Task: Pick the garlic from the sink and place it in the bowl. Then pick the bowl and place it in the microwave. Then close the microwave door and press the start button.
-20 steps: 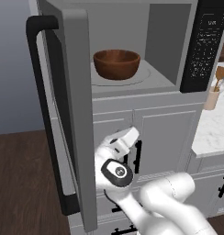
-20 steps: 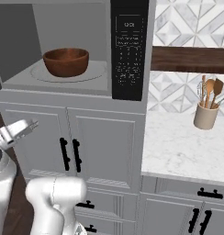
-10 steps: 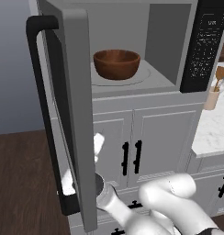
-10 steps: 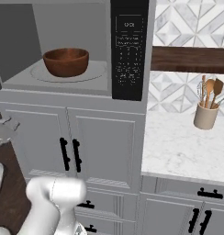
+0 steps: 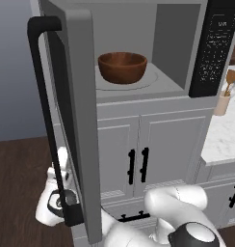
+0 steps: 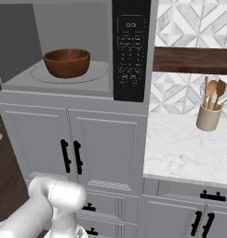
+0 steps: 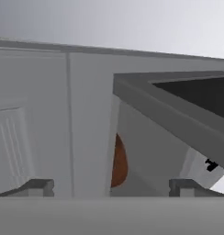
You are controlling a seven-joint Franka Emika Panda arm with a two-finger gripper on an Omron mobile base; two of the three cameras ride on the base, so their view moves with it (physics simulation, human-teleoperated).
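Left base view, bowl [image 5: 123,67]: upper centre, standing inside the microwave [image 5: 187,58] cavity.
Microwave door [image 5: 78,111]: swung open, filling the left half, black bar handle at far left.
End effector [image 5: 61,166]: lower left, behind the door's lower edge; fingers apart in the hand view, gripping nothing.
Garlic: cannot tell.
Utensil jar [image 6: 208,116]: right, on the counter [image 6: 185,151].

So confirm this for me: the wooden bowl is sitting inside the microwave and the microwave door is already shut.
The bowl part holds; the door part does not. In the left base view the bowl sits inside the microwave, but the microwave door stands swung wide open, its black handle facing out. The right base view likewise shows the open cavity.
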